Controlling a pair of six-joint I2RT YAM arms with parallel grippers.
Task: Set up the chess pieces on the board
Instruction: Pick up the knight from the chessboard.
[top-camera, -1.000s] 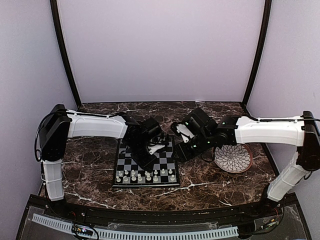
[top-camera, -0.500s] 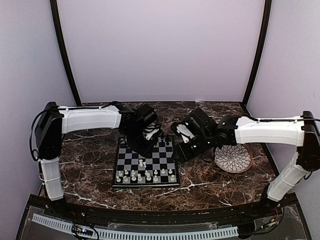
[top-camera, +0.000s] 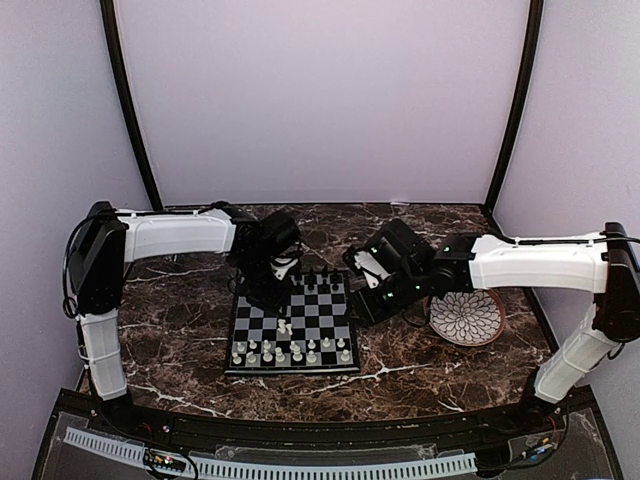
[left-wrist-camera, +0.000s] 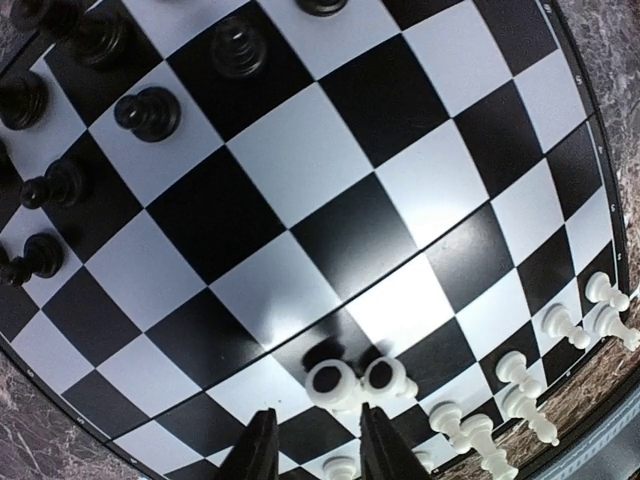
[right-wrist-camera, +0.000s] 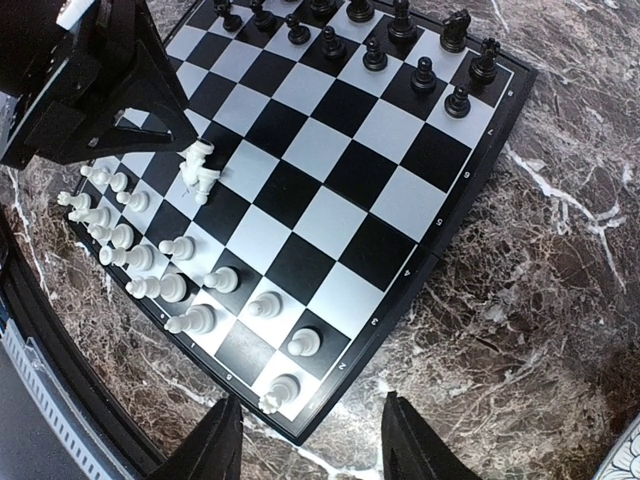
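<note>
The board (top-camera: 320, 322) lies on the marble table, with white chess pieces (top-camera: 290, 352) in its near rows and black ones (top-camera: 320, 283) along the far edge. Two white pieces (left-wrist-camera: 350, 380) lie tipped together on a mid-board square, their bases facing the left wrist camera; the same pair (top-camera: 285, 327) shows in the top view. My left gripper (left-wrist-camera: 318, 455) hangs just behind them, open, with nothing between its fingers. My right gripper (right-wrist-camera: 315, 445) stands open and holds nothing, over the board's right corner (right-wrist-camera: 330, 225) and the marble.
A round white patterned plate (top-camera: 466, 316) with a brown rim sits right of the board, under the right arm. Dark marble surrounds the board. Black frame posts and lilac walls close in the back and sides.
My left gripper has opened and drawn back toward the board's far-left corner, leaving two white pieces lying on the board. The right arm has not moved.
</note>
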